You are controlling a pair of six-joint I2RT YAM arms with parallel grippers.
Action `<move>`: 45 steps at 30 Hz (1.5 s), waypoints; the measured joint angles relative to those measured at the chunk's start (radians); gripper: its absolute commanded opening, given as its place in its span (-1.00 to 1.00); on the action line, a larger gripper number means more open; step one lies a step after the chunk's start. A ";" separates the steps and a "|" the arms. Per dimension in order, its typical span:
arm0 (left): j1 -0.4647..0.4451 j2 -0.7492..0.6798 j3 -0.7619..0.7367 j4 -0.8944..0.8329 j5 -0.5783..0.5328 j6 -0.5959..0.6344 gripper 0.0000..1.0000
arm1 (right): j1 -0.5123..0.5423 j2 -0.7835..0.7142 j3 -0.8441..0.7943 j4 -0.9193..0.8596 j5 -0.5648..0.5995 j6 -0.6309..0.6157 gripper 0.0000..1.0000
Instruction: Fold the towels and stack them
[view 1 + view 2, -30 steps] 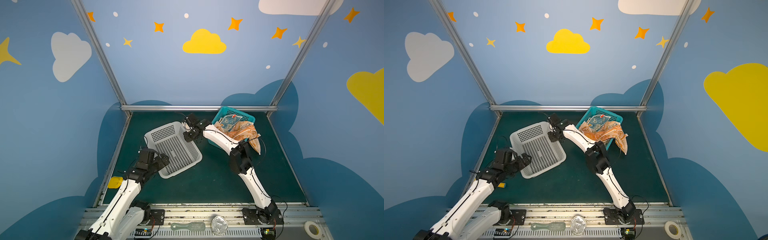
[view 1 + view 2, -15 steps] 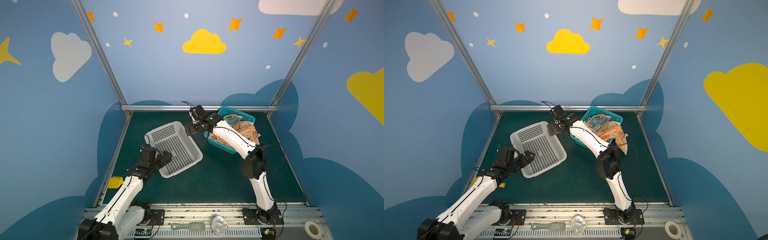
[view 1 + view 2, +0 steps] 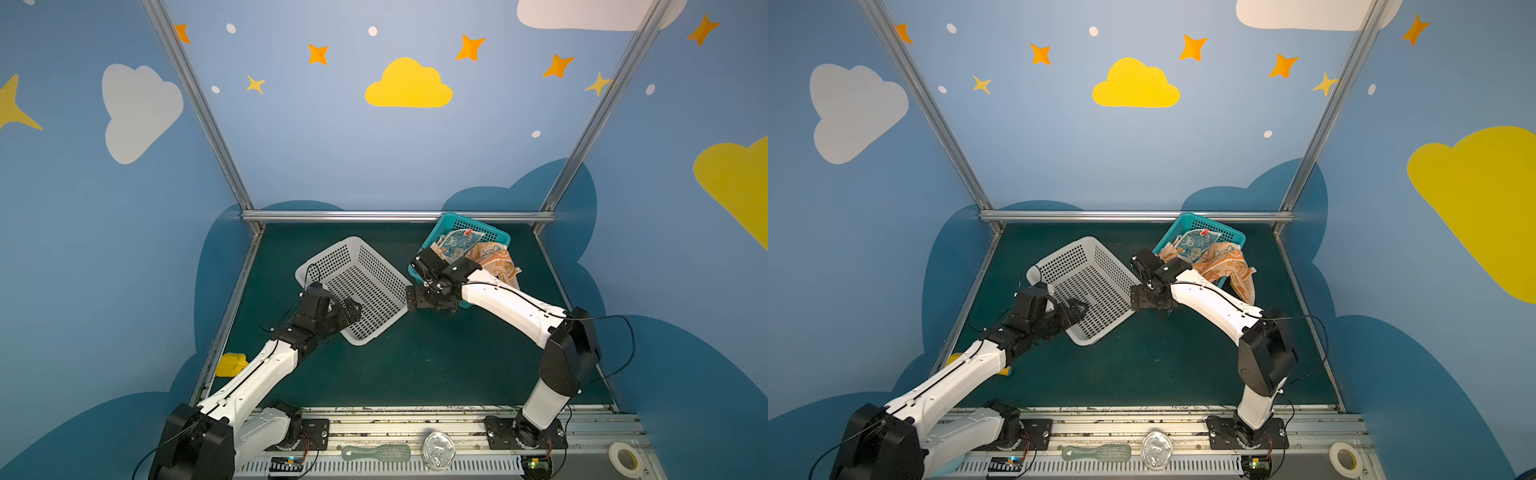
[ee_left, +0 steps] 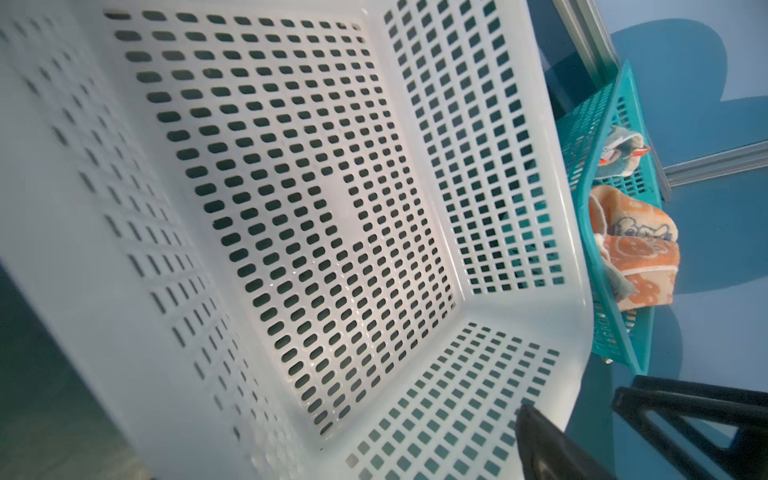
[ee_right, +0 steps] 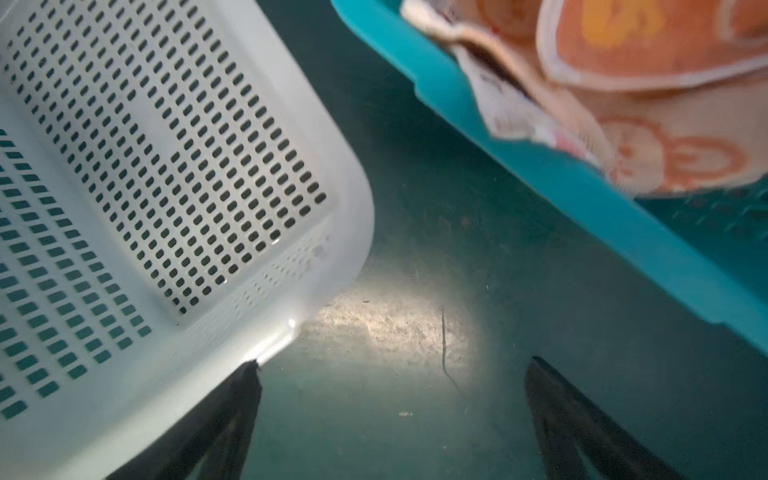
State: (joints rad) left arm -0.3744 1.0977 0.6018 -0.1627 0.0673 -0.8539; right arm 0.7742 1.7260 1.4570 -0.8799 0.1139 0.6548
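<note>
The towels lie crumpled in a teal basket (image 3: pixel 492 230) at the back right. A blue-cream one (image 3: pixel 457 246) is on top, and orange ones (image 3: pixel 496 261) spill over the basket's right side (image 3: pixel 1233 266). They also show in the left wrist view (image 4: pixel 636 245) and the right wrist view (image 5: pixel 665 50). My right gripper (image 3: pixel 412 299) (image 5: pixel 390 374) hangs open and empty over the green mat between the two baskets, one fingertip (image 5: pixel 245 382) at the white basket's corner. My left gripper (image 3: pixel 1077 308) (image 4: pixel 602 415) is open at the white basket's near wall.
A white perforated basket (image 3: pixel 357 286) (image 4: pixel 291 187) sits empty at the centre-left, turned diagonally. A yellow object (image 3: pixel 230 364) lies by the left table edge. A brush (image 3: pixel 376 452), a clear lid (image 3: pixel 437 451) and a tape roll (image 3: pixel 624 457) rest on the front rail.
My right gripper left the white basket's far rim, opened, and came toward the front, rising to between the two baskets. My left gripper moved forward over the white basket's near wall.
</note>
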 measured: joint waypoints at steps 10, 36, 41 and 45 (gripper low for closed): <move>-0.066 0.043 0.013 0.029 -0.041 -0.021 0.99 | -0.003 0.055 -0.019 0.121 -0.213 0.115 0.77; 0.307 -0.133 -0.098 -0.112 0.167 -0.029 0.99 | 0.023 0.480 0.431 0.138 -0.296 0.217 -0.33; 0.309 -0.111 -0.090 -0.092 0.188 -0.029 0.99 | 0.021 0.597 0.618 0.077 -0.285 0.201 -0.30; 0.309 -0.067 -0.079 -0.060 0.212 -0.030 0.99 | 0.019 0.709 0.814 0.041 -0.280 0.168 -0.18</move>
State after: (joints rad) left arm -0.0654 1.0309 0.5224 -0.2222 0.2798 -0.8837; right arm 0.7937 2.4351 2.2707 -0.8387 -0.1658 0.8227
